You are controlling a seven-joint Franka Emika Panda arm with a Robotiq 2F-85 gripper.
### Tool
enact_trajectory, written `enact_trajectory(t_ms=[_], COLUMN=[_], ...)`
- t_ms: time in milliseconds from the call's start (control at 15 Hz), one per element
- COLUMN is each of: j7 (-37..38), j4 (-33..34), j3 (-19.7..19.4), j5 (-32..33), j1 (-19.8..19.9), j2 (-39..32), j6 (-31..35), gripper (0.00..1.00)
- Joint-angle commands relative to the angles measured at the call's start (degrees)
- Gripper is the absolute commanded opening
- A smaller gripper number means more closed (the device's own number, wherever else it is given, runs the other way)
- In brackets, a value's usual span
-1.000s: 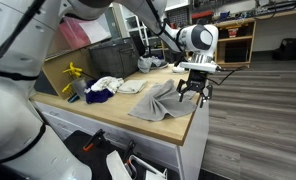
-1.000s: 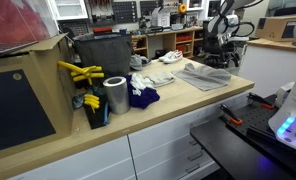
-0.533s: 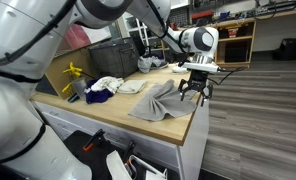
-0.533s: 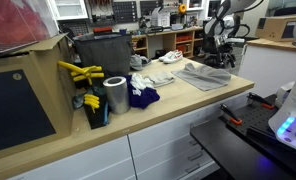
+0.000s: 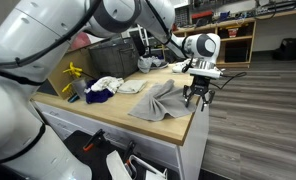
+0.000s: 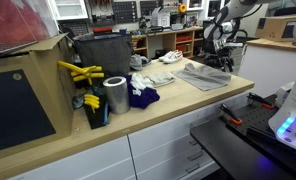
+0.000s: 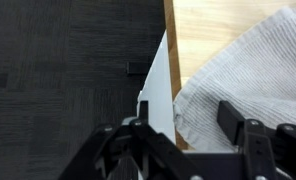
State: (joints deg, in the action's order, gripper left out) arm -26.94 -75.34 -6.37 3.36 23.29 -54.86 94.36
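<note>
Where the long pale wooden benchtop [image 5: 106,112] reaches its end, we see the crumpled grey ribbed towel [image 5: 158,103] lying spread out, one edge close to the bench's rim. Above that edge hangs the black two-fingered gripper [image 5: 196,97], pointing down. From the wrist view we find its fingers [image 7: 238,125] standing well apart, the towel's border between them; whether they touch it we cannot tell.

One grey towel [image 5: 158,103], one silver can [image 6: 115,96].
</note>
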Motion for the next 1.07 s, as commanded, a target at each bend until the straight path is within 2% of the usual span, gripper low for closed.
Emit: enact_trajectory(t_ms=[0,267,400,667,1000], j7=[-0.72,-0.47,0.16,2.19,6.72], j4=[3.79,4.71,4.36,-1.26,-12.32], j3=[0.45,0.44,0.24,-0.65,-0.11], j5=[-0.07,-0.23,0.00,3.43,7.27], j1=[0.76,0.74,0.32,-2.91,-8.24], j2=[-2.06,-1.22,0.15,7.53,19.12], j6=[-2.78,-5.63,-7.75,-10.47,-7.93], gripper=[0.42,0.12,0.00,0.01,0.01])
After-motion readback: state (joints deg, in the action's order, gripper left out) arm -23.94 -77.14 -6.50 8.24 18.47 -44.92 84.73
